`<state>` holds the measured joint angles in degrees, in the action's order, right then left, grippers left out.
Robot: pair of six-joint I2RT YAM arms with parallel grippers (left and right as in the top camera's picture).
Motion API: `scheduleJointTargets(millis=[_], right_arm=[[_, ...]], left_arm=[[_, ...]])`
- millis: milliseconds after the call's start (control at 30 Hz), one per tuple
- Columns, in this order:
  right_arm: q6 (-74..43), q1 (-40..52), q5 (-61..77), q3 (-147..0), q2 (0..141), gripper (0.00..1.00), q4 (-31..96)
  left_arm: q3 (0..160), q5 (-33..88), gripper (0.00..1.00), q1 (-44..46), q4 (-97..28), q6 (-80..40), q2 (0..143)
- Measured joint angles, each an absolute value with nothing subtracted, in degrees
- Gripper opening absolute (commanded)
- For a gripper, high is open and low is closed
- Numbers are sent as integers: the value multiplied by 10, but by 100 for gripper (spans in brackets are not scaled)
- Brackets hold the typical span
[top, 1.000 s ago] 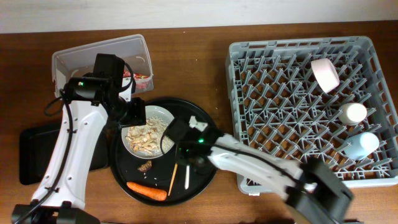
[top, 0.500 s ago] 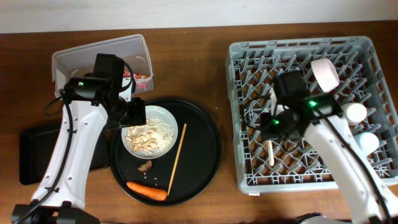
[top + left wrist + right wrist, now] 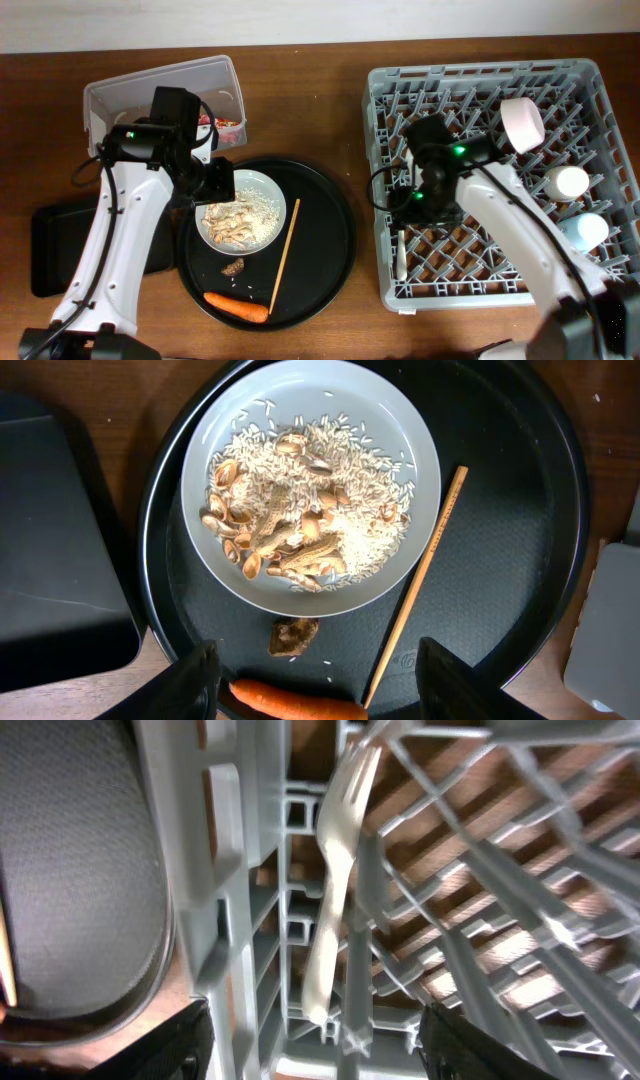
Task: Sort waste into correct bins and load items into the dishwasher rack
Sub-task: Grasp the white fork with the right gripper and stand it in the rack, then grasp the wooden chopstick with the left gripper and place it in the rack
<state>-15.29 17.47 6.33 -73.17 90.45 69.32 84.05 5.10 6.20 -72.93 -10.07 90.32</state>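
Observation:
The grey dishwasher rack (image 3: 500, 285) holds a pinkish bowl (image 3: 522, 120), a white cup (image 3: 567, 182) and a pale blue cup (image 3: 580, 232). The cream fork (image 3: 335, 880) lies loose among the pegs by the rack's left wall (image 3: 400, 255). My right gripper (image 3: 320, 1050) hangs open just above it (image 3: 415, 200). My left gripper (image 3: 325, 695) is open and empty over the white plate (image 3: 215, 410) of rice scraps (image 3: 350, 530). On the round tray sit the brown bit (image 3: 293, 635) and the carrot (image 3: 295, 705). The red wrapper (image 3: 225, 122) lies in the clear tub (image 3: 150, 95).
The plate sits on a large round black tray (image 3: 330, 250), where a wooden stick (image 3: 283, 255) also lies. The flat black tray (image 3: 60, 245) rests at the table's left, partly under my left arm. Brown table shows between the round tray and the rack.
My right gripper carried the fork from the round tray to the rack, then opened and let it drop by the left wall. The left arm has not moved.

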Motion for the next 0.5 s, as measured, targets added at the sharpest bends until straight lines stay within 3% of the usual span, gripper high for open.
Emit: scheduleJointTargets(millis=[100, 333, 500], right_arm=[[-153, 131, 43, -785, 830, 80, 722], [-95, -108, 33, -794, 786, 82, 793], [-85, -120, 41, -794, 786, 82, 793]], left_arm=[[840, 50, 62, 74, -729, -101, 903], [803, 51, 63, 215, -707, -104, 923], [742, 51, 62, 278, -686, -119, 963]])
